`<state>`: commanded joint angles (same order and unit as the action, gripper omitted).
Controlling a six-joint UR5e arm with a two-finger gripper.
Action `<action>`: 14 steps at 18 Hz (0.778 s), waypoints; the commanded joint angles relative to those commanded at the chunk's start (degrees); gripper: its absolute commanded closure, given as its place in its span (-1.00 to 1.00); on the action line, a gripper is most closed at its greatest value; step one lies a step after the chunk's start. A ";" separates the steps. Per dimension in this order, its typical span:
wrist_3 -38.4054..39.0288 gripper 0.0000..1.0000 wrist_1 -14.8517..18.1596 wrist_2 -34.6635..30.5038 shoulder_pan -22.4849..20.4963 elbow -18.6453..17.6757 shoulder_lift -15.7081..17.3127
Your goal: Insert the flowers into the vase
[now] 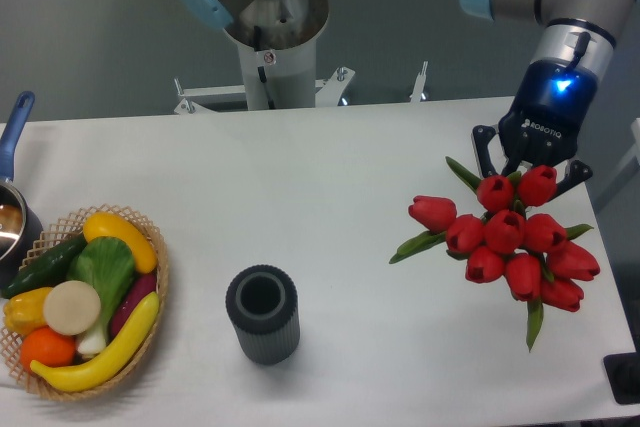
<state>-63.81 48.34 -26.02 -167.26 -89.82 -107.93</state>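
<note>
Nearest the camera, the vase [262, 314] stands upright on the tabletop [320, 177], mouth empty. Left of it, a wicker basket [155, 272] at the tabletop's edge holds vegetables. A pot [12, 209] sits partly out of frame behind. The gripper [530, 165], marked ROBOTIQ, reaches into the flowers [510, 237] near the right edge; its fingers are closed on them. Bare surface separates flowers from vase.
</note>
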 joint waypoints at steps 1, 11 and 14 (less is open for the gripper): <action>-0.17 0.59 0.00 0.00 0.00 -0.09 0.00; 0.00 0.59 -0.26 0.00 -0.17 0.00 0.00; 0.09 0.59 -0.26 0.09 -0.09 0.35 0.00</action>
<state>-63.72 48.08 -25.93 -167.34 -89.47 -107.93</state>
